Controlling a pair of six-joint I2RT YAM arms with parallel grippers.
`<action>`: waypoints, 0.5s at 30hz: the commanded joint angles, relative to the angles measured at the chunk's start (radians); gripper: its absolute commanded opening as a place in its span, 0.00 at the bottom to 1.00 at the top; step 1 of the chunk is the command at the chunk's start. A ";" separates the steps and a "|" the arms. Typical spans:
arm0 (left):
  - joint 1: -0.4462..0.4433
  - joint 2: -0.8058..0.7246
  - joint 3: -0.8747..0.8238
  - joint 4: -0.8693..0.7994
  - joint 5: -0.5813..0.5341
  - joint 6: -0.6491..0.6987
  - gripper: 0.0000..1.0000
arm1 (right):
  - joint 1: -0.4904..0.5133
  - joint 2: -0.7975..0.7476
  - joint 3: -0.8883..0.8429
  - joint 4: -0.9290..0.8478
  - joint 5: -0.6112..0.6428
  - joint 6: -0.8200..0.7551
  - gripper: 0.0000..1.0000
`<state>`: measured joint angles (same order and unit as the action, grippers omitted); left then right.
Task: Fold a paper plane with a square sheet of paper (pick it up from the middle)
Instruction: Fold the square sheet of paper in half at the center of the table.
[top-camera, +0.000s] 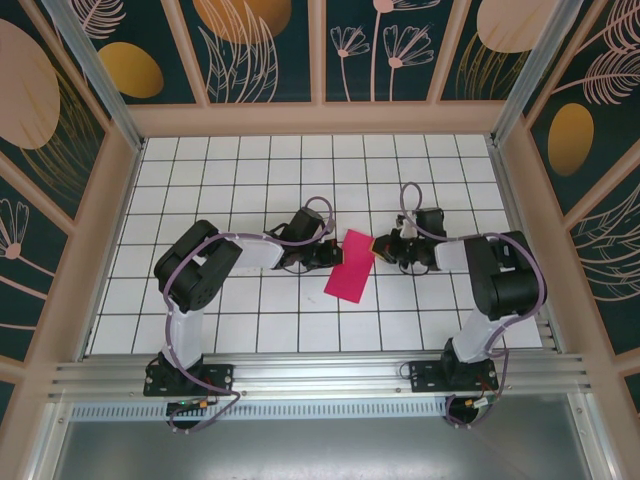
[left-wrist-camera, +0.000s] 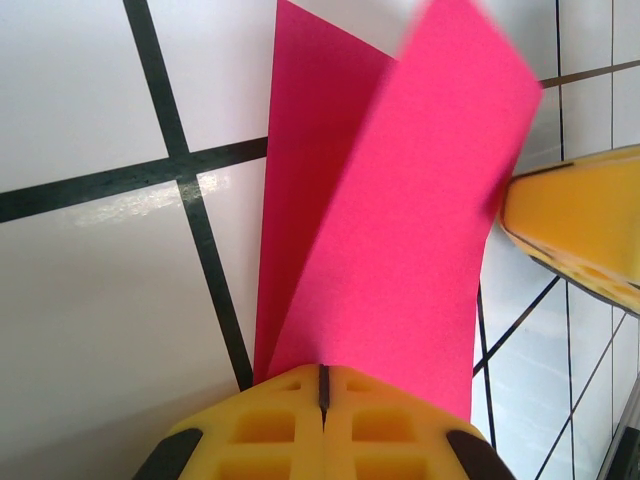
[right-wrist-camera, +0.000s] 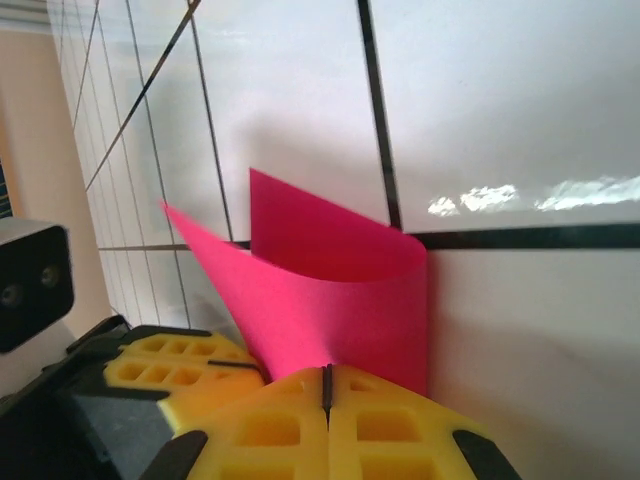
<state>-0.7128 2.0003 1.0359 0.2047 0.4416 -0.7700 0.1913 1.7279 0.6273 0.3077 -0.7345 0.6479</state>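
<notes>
The sheet of paper (top-camera: 350, 266) sits folded into a narrow strip at the middle of the white tiled desk (top-camera: 250, 170), its long side running from 1 o'clock to 7 o'clock. The left jaws are pinched together on its 9 o'clock edge, with one flap raised off the layer beneath. The right jaws are clamped on its 2 o'clock corner, where it curls.

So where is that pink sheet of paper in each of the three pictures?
Top external: the square sheet of paper is mid-table, between the left gripper and right gripper.
Left wrist: centre, rising folded from the shut left gripper.
Right wrist: lower centre, curled above the shut right gripper.
Shared landmark: the black grid lines on the table.
</notes>
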 joint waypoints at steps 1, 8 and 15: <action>0.000 0.054 -0.018 -0.119 -0.068 0.029 0.00 | -0.003 0.081 0.003 -0.004 0.010 -0.022 0.00; 0.000 0.051 -0.015 -0.118 -0.069 0.027 0.00 | -0.016 0.042 0.016 -0.017 0.007 -0.015 0.00; 0.000 0.049 -0.017 -0.122 -0.072 0.027 0.00 | -0.030 0.009 0.113 -0.111 0.020 -0.049 0.00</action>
<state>-0.7128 2.0003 1.0374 0.2016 0.4385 -0.7670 0.1741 1.7584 0.6964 0.2428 -0.7383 0.6331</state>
